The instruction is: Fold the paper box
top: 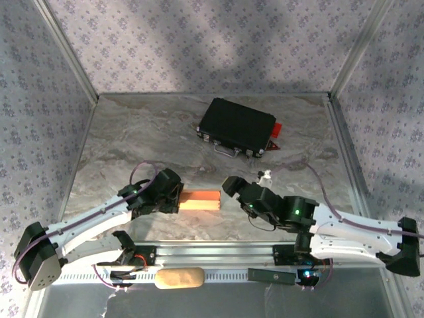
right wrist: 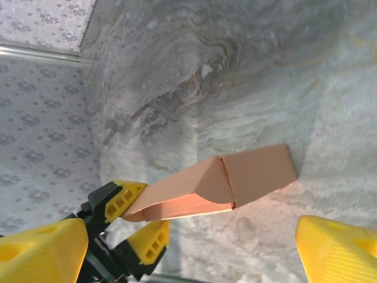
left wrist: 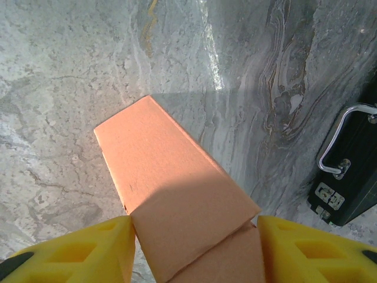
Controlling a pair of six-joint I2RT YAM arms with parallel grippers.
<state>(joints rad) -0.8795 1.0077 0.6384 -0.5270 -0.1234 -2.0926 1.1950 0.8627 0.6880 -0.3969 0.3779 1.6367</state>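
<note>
While in left hand (top: pixel 177 197), paper box (top: pixel 201 199) crosswise.

The top external camera looks down from high behind the near edge of the counter (top: pixel 132 132), taking in all of it around the paper box (top: pixel 200 199). The wrist cameras face that box closely from opposite ends, the right slightly farther back; all three views share it.
</note>
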